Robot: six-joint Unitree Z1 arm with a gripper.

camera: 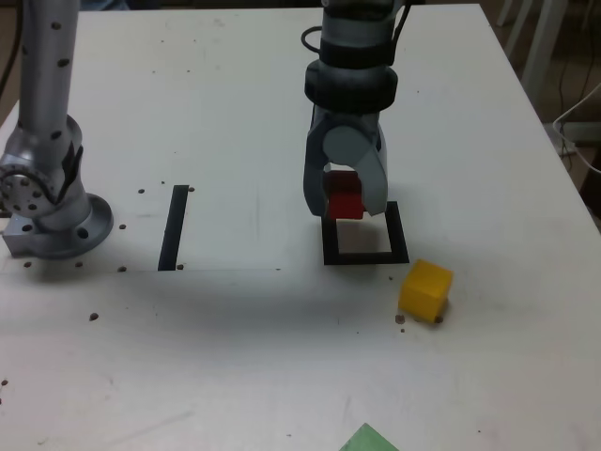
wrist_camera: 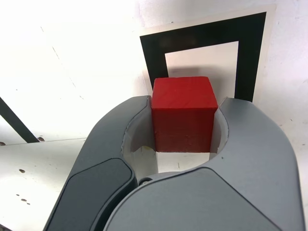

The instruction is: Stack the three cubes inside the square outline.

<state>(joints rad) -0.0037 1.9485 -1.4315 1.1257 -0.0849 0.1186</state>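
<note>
- At the exterior view's far left, the grey arm base [camera: 64,235] sits on the white table [camera: 225,357], with an upright arm section [camera: 49,70] rising from it past the top of the picture.
- Next comes the straight black tape strip [camera: 174,228], flat on the table between the base and the outline, well apart from both.
- Then the gripper [camera: 346,210], pointing down toward the table, its jaws closed on the red cube [camera: 345,195]. In the wrist view one finger lies along each of two opposite sides of the cube.
- The red cube covers part of the outline's border in both views; how much room there is beneath it, I cannot tell.
- The square outline [camera: 366,259] lies flat, a black frame around a pale centre. Its border shows to the exterior view's right of the red cube and below it.
- The green cube [camera: 369,442] is at the exterior view's bottom edge, cut off by it, well apart from the outline.
- Farthest right of the cubes, the yellow cube [camera: 425,291] rests on the table outside the outline, near its lower right corner in the exterior view and turned at an angle to it.
</note>
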